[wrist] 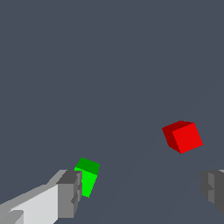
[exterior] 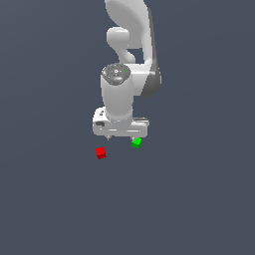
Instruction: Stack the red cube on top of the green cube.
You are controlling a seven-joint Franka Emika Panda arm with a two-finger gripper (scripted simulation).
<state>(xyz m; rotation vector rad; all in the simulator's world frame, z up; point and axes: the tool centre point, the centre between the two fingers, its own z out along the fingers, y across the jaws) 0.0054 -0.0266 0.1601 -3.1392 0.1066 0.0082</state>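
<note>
Between the spread jaws of the gripper (wrist: 140, 194), but farther out, lies the red cube (wrist: 183, 136), untouched; one finger (wrist: 70, 194) partly hides the green cube (wrist: 89, 177), separate from the red.

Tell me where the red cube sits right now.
In the exterior view the red cube lies on the grey floor, below the gripper and toward that view's left, apart from the green cube on its right.

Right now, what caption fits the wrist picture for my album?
Open claw above the floor, red cube ahead, green cube beside one finger.
</note>
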